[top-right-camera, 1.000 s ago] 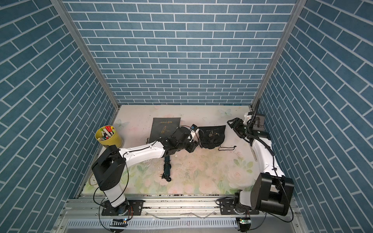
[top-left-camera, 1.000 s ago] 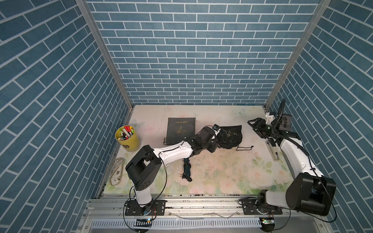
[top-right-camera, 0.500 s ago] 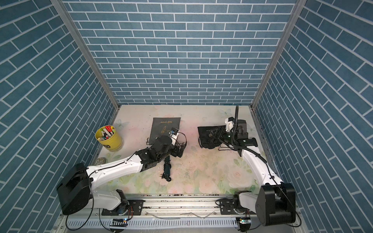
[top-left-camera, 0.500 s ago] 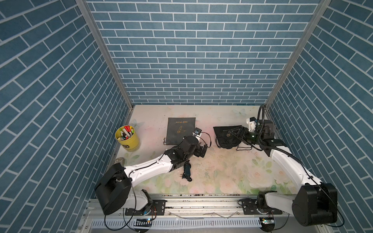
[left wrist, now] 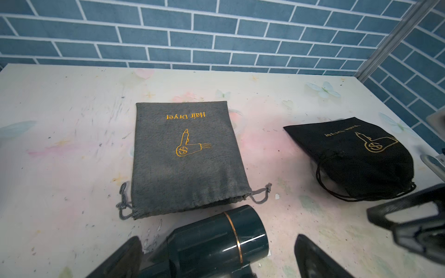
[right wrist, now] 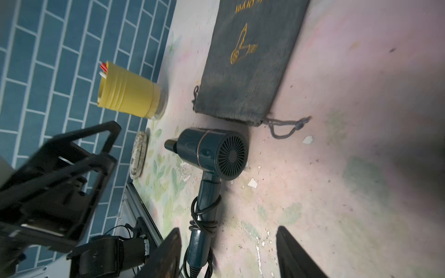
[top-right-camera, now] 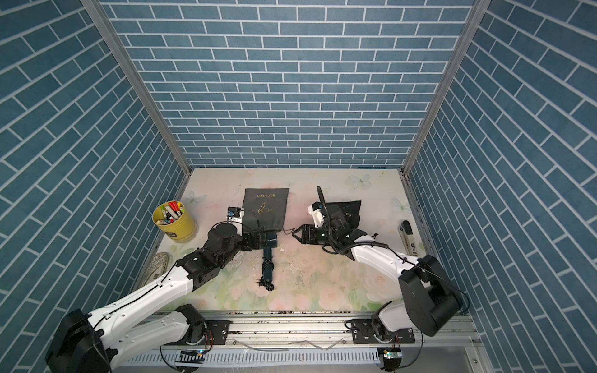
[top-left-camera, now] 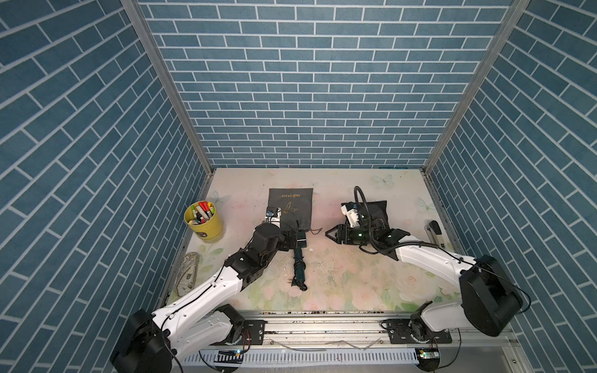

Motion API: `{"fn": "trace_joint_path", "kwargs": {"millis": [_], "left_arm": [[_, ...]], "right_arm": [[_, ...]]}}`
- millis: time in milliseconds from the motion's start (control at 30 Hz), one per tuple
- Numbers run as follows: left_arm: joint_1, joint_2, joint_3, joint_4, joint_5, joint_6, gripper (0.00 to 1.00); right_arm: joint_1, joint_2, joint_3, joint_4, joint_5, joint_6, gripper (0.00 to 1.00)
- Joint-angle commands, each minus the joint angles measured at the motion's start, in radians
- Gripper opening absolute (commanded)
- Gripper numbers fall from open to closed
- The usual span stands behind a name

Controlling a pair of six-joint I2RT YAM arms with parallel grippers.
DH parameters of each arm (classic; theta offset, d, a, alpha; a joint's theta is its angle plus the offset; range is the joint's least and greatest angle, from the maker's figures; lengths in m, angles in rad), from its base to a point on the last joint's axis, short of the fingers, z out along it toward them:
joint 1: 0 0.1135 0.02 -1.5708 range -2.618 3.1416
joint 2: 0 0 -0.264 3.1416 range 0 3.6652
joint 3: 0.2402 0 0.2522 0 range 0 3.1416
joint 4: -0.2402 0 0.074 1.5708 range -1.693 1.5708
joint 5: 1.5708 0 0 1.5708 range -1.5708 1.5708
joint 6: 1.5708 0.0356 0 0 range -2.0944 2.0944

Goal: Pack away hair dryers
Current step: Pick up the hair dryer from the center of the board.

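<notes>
**Step in hand: grasping the teal hair dryer [top-right-camera: 268, 240] for bagging.**
The dryer lies on the tabletop [top-left-camera: 355, 284], barrel just near the mouth of the flat grey pouch [left wrist: 185, 156]. The left end effector [left wrist: 216, 238] straddles the barrel, jaws apart. The right end effector [right wrist: 228, 231] is also apart and empty. Next move, as judged: clamp the barrel and open the pouch mouth. The black pouch [left wrist: 356, 158] at far right bulges, its contents hidden. The yellow cup [top-left-camera: 206, 231] at left holds markers [top-left-camera: 202, 211].
</notes>
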Motion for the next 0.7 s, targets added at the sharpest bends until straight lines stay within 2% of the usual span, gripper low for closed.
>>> {"fn": "trace_joint_path", "kwargs": {"millis": [0, 100, 233, 467, 667], "left_arm": [[0.019, -0.04, -0.027, -0.094, -0.032, -0.033, 1.0], [0.061, -0.076, -0.059, -0.105, -0.037, -0.068, 1.0], [0.15, -0.109, -0.09, -0.131, 0.041, -0.112, 1.0], [0.189, -0.113, -0.079, -0.205, 0.044, -0.145, 1.0], [0.278, -0.122, -0.106, -0.186, 0.157, -0.189, 1.0]], "right_arm": [[0.067, 0.08, 0.041, 0.051, 0.035, -0.048, 0.62], [0.128, 0.147, 0.073, 0.046, 0.037, -0.06, 0.63], [0.19, 0.22, 0.121, 0.033, 0.006, -0.072, 0.64], [0.26, 0.306, 0.179, -0.017, -0.013, -0.097, 0.65], [0.286, 0.364, 0.234, -0.088, 0.008, -0.108, 0.65]]}}
